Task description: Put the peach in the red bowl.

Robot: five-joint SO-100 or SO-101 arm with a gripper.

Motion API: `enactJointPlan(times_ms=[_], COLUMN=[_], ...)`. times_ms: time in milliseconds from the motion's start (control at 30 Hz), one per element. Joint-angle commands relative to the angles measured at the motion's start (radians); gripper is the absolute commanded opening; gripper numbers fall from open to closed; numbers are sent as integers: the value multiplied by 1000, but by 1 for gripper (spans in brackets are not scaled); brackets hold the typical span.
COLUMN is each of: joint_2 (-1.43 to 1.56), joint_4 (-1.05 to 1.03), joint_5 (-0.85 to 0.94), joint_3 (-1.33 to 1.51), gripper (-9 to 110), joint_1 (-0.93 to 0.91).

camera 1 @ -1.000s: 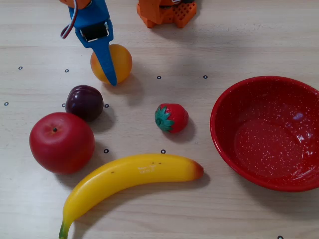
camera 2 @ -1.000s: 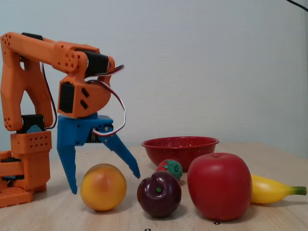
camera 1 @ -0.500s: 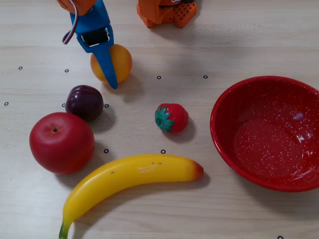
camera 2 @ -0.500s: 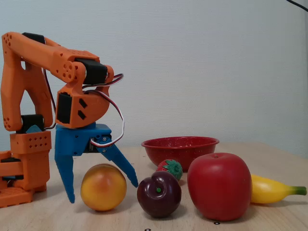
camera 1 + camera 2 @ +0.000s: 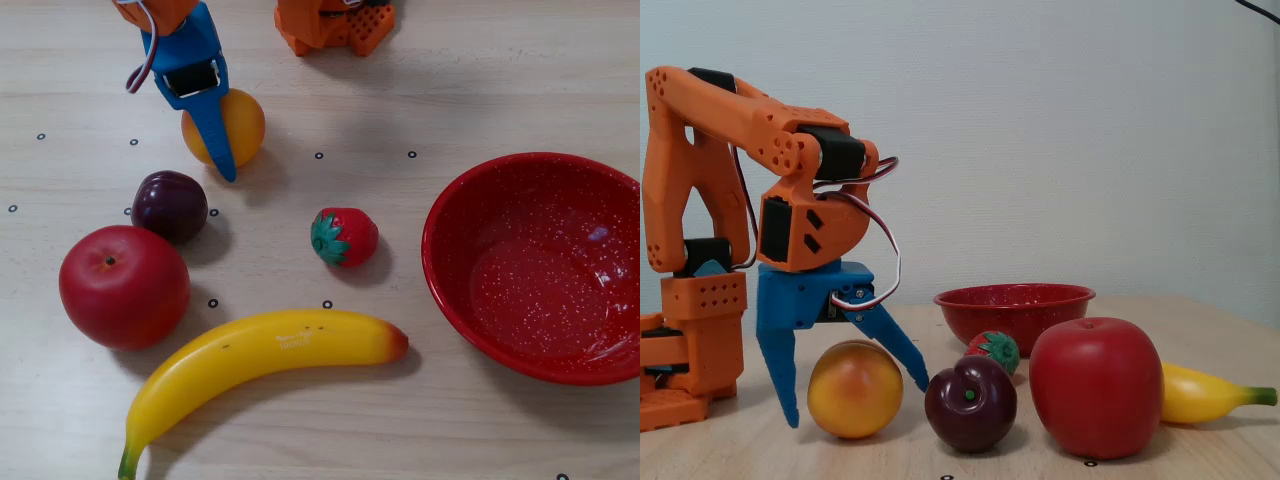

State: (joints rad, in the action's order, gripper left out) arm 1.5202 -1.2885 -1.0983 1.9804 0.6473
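Straddling the peach (image 5: 855,389), the blue gripper (image 5: 856,398) stands with its jaws spread wide in the fixed view: one finger comes down on the peach's left side and the other slants down on its right, with the tips low near the table (image 5: 1200,450). The fruit sits between them on the wood, and I cannot tell from either view whether a finger actually touches it. In the overhead view the gripper (image 5: 213,140) comes in from the top left edge, and its long blue finger lies across the peach (image 5: 238,124), covering the left part of it.

The peach rests on the table at the upper left of the overhead view, near the orange arm base (image 5: 335,24). Just below it lies the dark purple plum (image 5: 170,204), and below that the large red apple (image 5: 124,285), the two almost touching. A yellow banana (image 5: 265,364) curves along the bottom, its stem end toward the lower left. A small strawberry (image 5: 344,237) with a green cap sits alone near the middle.

The red bowl (image 5: 530,190), speckled with white, stands at the right edge of the overhead view, well apart from the peach, and holds nothing. In the fixed view it stands (image 5: 1013,308) behind the strawberry (image 5: 992,349), the plum (image 5: 971,403) and the apple (image 5: 1095,386).
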Motion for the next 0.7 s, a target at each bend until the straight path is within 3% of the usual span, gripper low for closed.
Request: enactJointPlan(times_ms=[0, 667], joint_2=[28, 25], joint_4=[20, 35], joint_5=[0, -3], joint_3=[-15, -14], gripper=[50, 38], joint_1=[-29, -69])
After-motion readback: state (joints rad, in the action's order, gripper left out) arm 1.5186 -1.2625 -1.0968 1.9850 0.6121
